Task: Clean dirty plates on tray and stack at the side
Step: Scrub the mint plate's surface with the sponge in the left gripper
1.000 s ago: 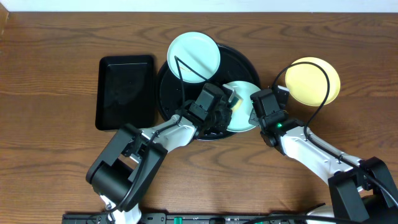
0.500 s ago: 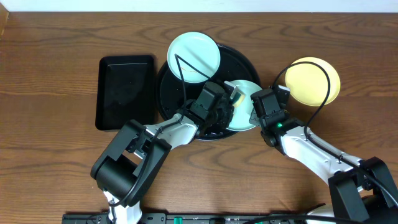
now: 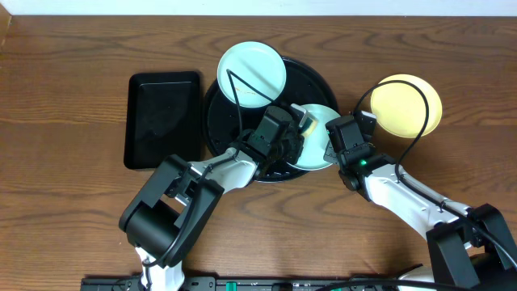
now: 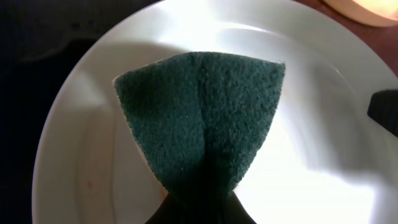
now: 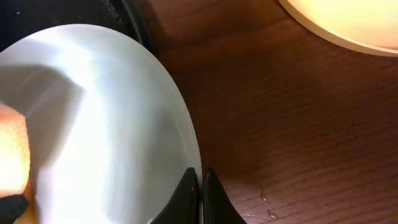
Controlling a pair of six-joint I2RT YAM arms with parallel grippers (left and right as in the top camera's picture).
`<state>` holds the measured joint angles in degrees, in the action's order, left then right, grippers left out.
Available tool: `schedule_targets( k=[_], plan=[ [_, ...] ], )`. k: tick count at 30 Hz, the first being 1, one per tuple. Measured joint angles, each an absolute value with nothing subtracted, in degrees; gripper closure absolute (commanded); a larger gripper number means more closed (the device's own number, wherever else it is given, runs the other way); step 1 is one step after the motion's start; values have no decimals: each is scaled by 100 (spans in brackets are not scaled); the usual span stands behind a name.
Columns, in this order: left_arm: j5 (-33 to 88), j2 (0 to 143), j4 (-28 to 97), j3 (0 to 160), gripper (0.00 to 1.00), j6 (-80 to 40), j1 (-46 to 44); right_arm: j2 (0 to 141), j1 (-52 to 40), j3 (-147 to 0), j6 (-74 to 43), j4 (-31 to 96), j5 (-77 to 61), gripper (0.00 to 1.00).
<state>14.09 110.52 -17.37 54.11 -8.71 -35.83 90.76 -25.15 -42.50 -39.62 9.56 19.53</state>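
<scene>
The round black tray [image 3: 220, 129] holds a mint-green plate [image 3: 252, 74] at its upper left rim. A second mint plate [image 3: 317, 153] lies over the tray's right edge. My left gripper [image 3: 296, 134] is shut on a green-faced sponge [image 4: 202, 118], which presses on that plate's inside [image 4: 87, 168]. My right gripper [image 5: 201, 190] is shut on the same plate's rim [image 5: 186, 143], and the sponge's orange edge [image 5: 12, 155] shows at the left of the right wrist view. The yellow plate [image 3: 406, 105] sits on the table to the right, off the tray.
A smaller rectangular black tray [image 3: 166, 120] lies left of the round one. Both arms reach in from the near table edge, and their cables arch over the plates. The yellow plate's rim [image 5: 348, 18] lies close beyond my right gripper.
My left gripper has shifted the sponge slightly up across the plate. The right gripper and the other plates have stayed put.
</scene>
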Motion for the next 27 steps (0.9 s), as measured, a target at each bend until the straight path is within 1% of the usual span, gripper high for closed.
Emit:
schedule_targets(
  k=[7, 27],
  plan=[
    [1376, 11231, -2141, 5433, 92, -766, -3544, 9078, -2512, -4250, -3929, 956, 1951, 99],
    [1354, 11349, -2410, 5446, 92, -740, -3374, 9078, -2512, -4250, -3811, 956, 1946, 99]
  ],
)
